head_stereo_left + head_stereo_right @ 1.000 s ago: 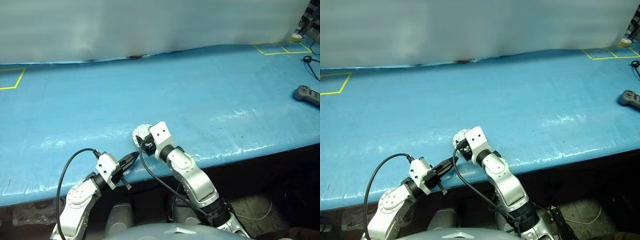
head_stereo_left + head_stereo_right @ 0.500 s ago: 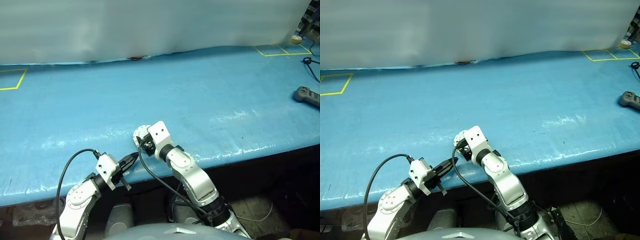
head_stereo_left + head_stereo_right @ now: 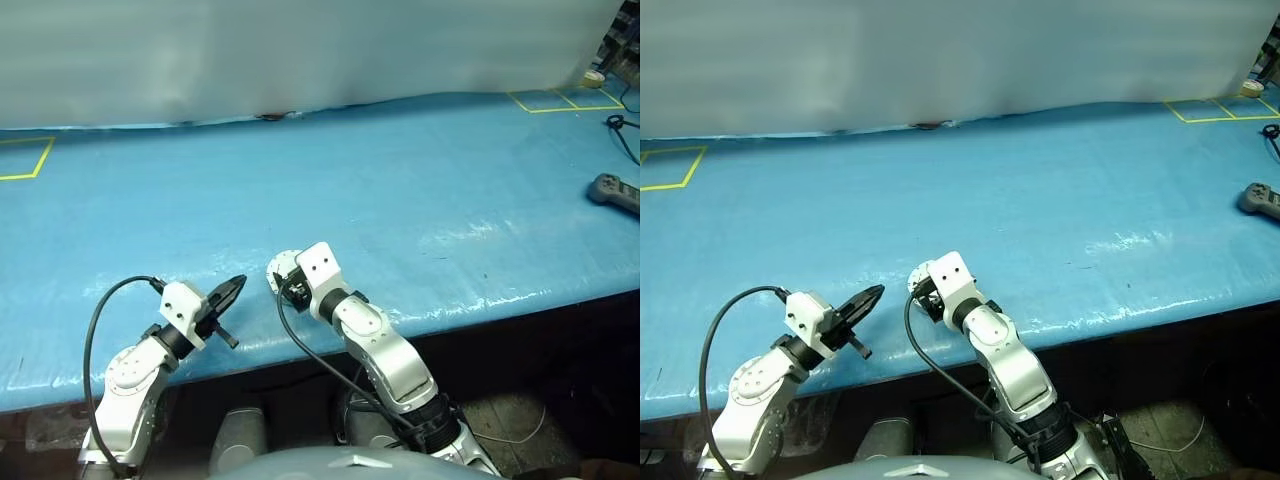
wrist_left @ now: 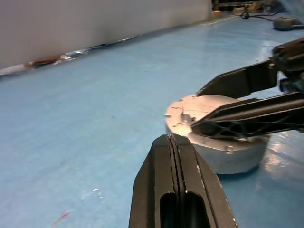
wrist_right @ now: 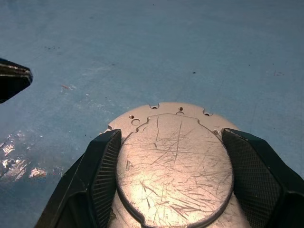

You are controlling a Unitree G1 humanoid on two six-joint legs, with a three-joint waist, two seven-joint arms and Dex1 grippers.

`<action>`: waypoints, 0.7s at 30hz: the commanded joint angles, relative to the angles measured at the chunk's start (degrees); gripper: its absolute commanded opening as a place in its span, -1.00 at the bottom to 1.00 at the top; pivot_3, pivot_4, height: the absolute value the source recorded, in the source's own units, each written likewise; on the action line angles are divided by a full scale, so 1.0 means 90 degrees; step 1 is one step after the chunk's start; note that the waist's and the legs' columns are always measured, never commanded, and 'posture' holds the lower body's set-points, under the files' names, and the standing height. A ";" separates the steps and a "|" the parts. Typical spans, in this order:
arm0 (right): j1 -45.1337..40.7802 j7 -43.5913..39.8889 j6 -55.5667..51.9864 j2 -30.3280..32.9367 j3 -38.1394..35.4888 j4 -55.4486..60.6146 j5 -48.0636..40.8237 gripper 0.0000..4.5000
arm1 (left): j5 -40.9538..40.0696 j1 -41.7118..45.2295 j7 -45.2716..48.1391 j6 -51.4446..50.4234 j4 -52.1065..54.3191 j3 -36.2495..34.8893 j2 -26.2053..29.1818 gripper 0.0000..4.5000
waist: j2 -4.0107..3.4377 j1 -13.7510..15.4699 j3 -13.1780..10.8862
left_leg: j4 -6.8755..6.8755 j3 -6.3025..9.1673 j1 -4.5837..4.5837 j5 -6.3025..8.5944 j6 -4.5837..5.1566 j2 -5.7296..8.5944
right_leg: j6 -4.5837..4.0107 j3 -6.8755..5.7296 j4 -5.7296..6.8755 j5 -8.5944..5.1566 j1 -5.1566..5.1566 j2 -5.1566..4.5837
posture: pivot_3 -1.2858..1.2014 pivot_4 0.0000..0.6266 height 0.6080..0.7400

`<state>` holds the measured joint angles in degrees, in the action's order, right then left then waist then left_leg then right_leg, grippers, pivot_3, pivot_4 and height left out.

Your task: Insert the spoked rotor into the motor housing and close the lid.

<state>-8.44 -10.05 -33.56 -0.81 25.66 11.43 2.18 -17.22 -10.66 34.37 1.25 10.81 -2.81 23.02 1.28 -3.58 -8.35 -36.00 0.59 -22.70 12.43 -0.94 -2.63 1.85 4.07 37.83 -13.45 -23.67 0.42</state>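
The two black fingers [image 5: 102, 166] of the right gripper [image 5: 173, 180] stand wide apart, one on each side of the lid [image 5: 173, 156], and their ribbed inner pads lie against its edge. The lid shows its plain outer face, scratched, with a raised centre shape and some small holes near the rim. It sits on top of the motor housing [image 4: 232, 154], so the two together form one low silver cylinder (the inside is closed, and I cannot tell from here whether the spoked rotor is in it). This cylinder stands on the blue table [image 3: 400, 180], close to the near edge, in front of the robot's middle.

The fingers [image 4: 171, 190] of the left gripper [image 3: 232, 287] are pressed together, with no gap between them and nothing held. The tip points toward the closed housing but is apart from it, a little to the robot's left of it and just above the table surface.

Farther out, a grey handheld controller [image 3: 612, 190] lies near the right side of the table, and a black cable [image 3: 622, 128] curls behind it. Yellow tape squares [image 3: 555, 98] mark the far right corner, and another yellow tape outline [image 3: 25, 158] is at the far left. A pale wall rises behind the table.
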 commanded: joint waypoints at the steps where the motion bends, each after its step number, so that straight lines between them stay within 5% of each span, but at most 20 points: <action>1: 0.0155 0.0016 -0.0171 0.0048 -0.0097 -0.0226 0.0019 0.35 | -0.0424 0.0463 -0.0252 -0.0729 0.0140 -0.0306 0.0007 -1.00 | 0.0004 0.0013 0.0002 | 0.0000 0.0001 0.0000 0.0000 0.0000 0.0000 | 0.0000 -0.0001 0.0001 0.0000 0.0002 0.0001 | 0.03 -0.52 1.00; 11: 0.0176 0.0033 -0.0138 0.0059 -0.0164 -0.0204 0.0009 0.35 | -0.2344 0.2539 -0.0182 -0.4564 -0.0519 -0.0480 0.0163 -1.00 | 0.0013 -0.0002 0.0007 | -0.0001 0.0009 -0.0001 0.0000 0.0000 0.0002 | 0.0005 -0.0004 0.0000 0.0003 0.0011 0.0009 | 0.03 -0.52 1.00; 21: 0.0246 0.0084 -0.0140 0.0059 -0.0215 -0.0126 0.0002 0.35 | -0.2791 0.3967 0.0544 -0.6066 -0.2267 -0.0717 0.0541 -1.00 | 0.0018 0.0015 0.0006 | 0.0001 0.0028 -0.0009 0.0000 0.0000 0.0005 | 0.0005 -0.0010 -0.0002 0.0001 0.0010 0.0015 | 0.03 -0.52 1.00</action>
<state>-7.61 -10.03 -33.04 -0.71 25.03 11.91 1.88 -40.64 23.34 38.00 -51.83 -8.90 -7.12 27.45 1.44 -3.45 -8.30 -36.00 0.86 -22.81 12.42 -0.94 -2.58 1.89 3.97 37.82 -13.44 -23.59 0.56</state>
